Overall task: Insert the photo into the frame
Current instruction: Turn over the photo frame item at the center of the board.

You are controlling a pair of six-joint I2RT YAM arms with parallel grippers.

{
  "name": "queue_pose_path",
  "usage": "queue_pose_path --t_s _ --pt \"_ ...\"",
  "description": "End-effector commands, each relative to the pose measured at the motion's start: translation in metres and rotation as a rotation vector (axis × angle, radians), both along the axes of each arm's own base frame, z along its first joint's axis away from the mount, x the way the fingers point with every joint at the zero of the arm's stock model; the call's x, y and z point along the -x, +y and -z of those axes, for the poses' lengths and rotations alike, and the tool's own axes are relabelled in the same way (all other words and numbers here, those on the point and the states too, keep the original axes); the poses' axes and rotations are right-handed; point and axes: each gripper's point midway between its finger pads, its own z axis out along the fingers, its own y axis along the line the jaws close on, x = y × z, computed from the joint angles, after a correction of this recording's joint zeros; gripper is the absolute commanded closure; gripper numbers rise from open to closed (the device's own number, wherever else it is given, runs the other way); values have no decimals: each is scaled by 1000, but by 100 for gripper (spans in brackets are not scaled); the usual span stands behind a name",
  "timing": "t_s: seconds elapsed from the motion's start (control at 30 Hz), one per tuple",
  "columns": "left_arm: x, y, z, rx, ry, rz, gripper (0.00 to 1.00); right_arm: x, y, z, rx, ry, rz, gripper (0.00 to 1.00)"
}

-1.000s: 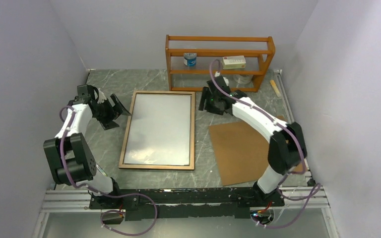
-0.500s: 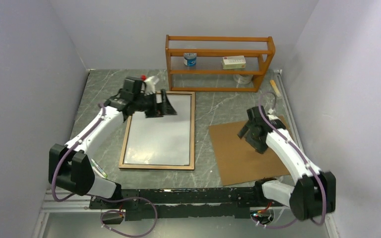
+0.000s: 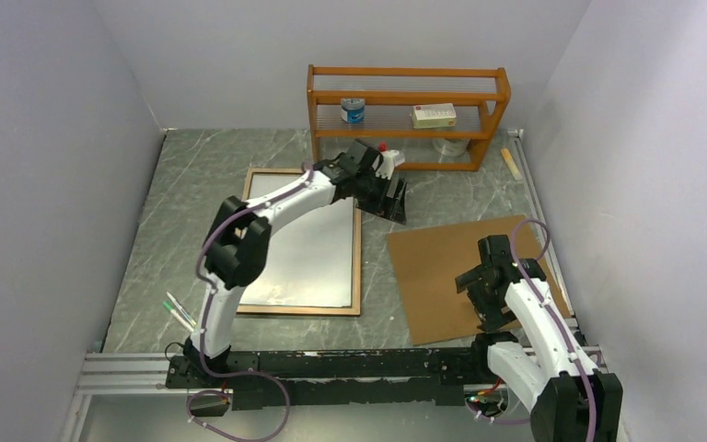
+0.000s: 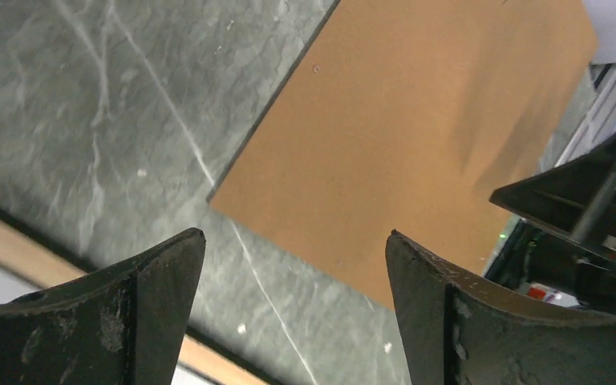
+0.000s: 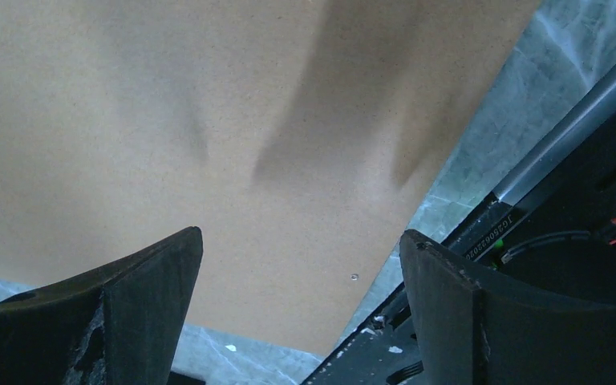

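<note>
to the right of the frame, the left gripper and right gripper are held spread and empty near the cardboard backing sheet, which could be skidded by a shallow pinch.

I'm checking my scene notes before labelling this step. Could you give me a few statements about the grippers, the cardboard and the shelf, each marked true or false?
1. The left gripper is open with nothing between its fingers. True.
2. The right gripper hangs over the frame. False: it is over the brown cardboard sheet.
3. The cardboard sheet lies inside the frame. False: it lies on the table to the frame's right, apart from it.
4. A small can stands on the shelf rack. True.
</note>
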Motion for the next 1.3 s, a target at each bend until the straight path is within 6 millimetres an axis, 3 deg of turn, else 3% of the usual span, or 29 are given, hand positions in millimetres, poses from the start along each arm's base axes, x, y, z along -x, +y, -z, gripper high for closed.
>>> queue_pose_path --t_s 0.0,0.2,0.33,0.53,0.7,0.87,1.0,1.13,1.27 --pt "-14 -16 16 -14 -39 94 12 8 1 5 -47 31 110 3" --pt "-11 -37 49 32 15 198 10 12 1 21 -116 63 190 2" --pt "-14 -38 69 11 26 207 10 16 -3 28 -126 60 253 2" --pt "-9 -38 84 8 42 253 9 14 3 42 -171 85 240 3" --pt "6 -37 94 21 102 309 10 -7 10 48 -228 14 179 4" --pt "21 -33 104 17 181 351 13 -39 13 39 -256 -117 100 8" --pt "29 -27 115 -13 258 350 17 -53 16 33 -270 -158 47 9" --pt "38 -26 112 -5 326 361 21 -63 26 30 -329 -191 4 10" --pt "41 -34 86 57 341 366 26 -71 38 26 -401 -238 -11 11"
